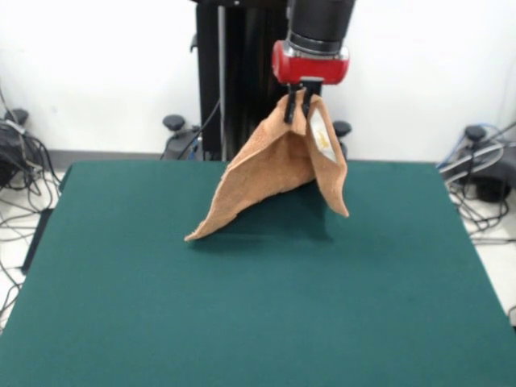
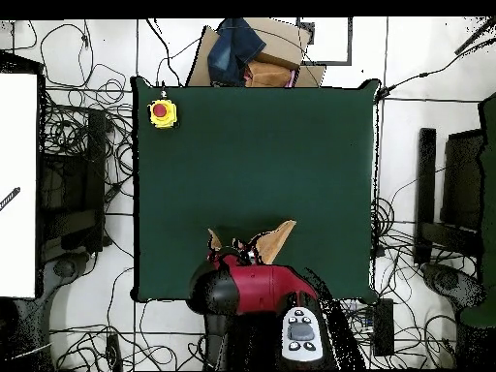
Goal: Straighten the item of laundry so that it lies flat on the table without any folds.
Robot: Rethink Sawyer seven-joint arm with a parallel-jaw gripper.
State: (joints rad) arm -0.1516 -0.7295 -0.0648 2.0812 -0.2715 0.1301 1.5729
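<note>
The end effector [image 1: 297,103] hangs above the far part of the worktop [image 1: 258,306], its black fingers pinching the top of the towel [image 1: 274,173]. The towel droops from that grip like a small tent: one long fold runs down and to the left, and its corner touches the green cloth, while a shorter flap hangs on the right with its tip just off the surface. A pale patch shows inside the right flap. From above, the red arm [image 2: 257,286] covers most of the towel [image 2: 274,239], and only two tan points stick out past it, close to the robot's edge of the worktop [image 2: 252,145]. A yellow box with a red button [image 2: 162,112] sits at a far corner there.
</note>
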